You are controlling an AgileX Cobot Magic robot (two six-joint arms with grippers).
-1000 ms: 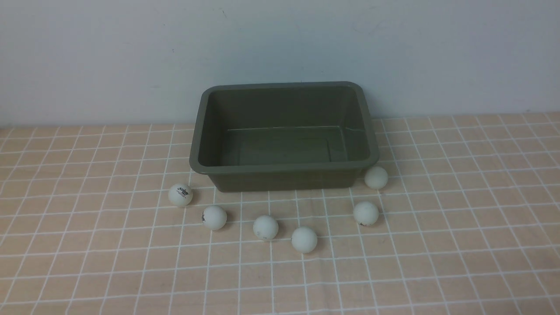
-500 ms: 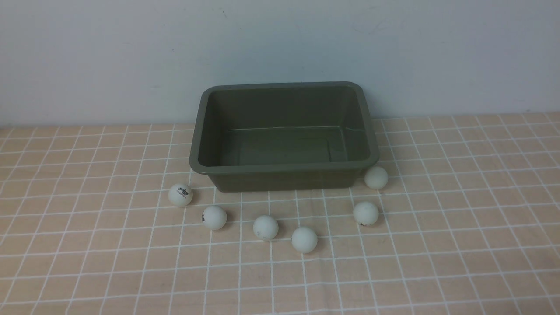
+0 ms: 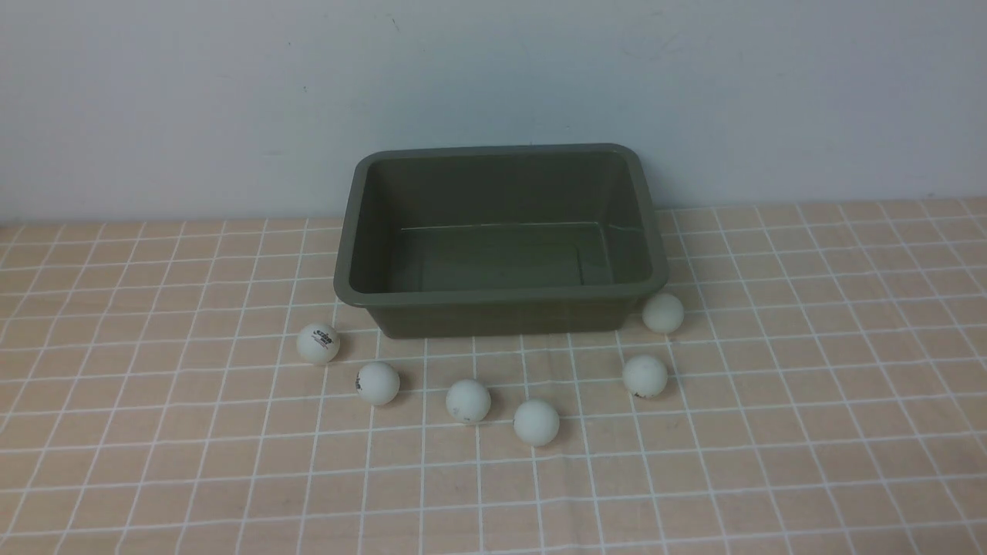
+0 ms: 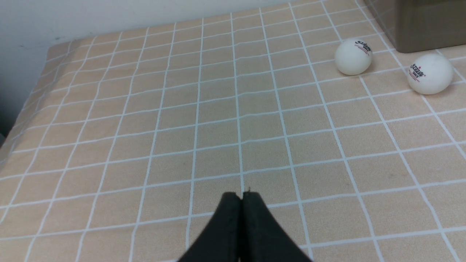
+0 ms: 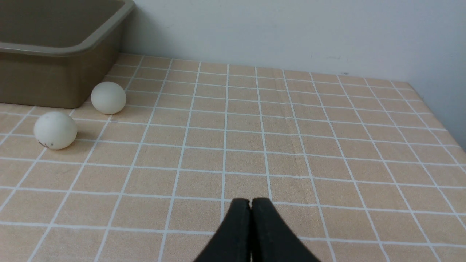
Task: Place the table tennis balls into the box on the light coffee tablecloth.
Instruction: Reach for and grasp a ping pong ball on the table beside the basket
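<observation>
Front view first: the box (image 3: 493, 297), an olive-green plastic tub with rounded corners, sloping walls and a flared rim, sits at the far edge of the light coffee tablecloth (image 3: 771, 447), close to the wall, and it's empty. All six table tennis balls (image 3: 467, 401) lie outside it in a loose arc along its near side, none touching another. They're small, matte and white, and a couple carry dark logos. The one furthest toward the cloth's right edge sits just beside the box's near right corner. No arm shows in this shot.

Over to the left wrist view: the left gripper (image 4: 241, 196) has its black fingers pressed together with nothing between them, over bare gridded cloth. Two logo-printed balls lie well ahead, near the box's corner.

Right wrist view now: the right gripper (image 5: 250, 203) is likewise closed tight and empty, and two balls wait by the box wall.

So the job looks unstarted, and the first step is a reach. The fingers must part before descending, straddle a ball at its widest and squeeze gently, because these are hard, slick, featherlight spheres that could squirt free or roll if nudged. Release should be low inside the tub, or a ball may bounce off the rigid plastic floor.
</observation>
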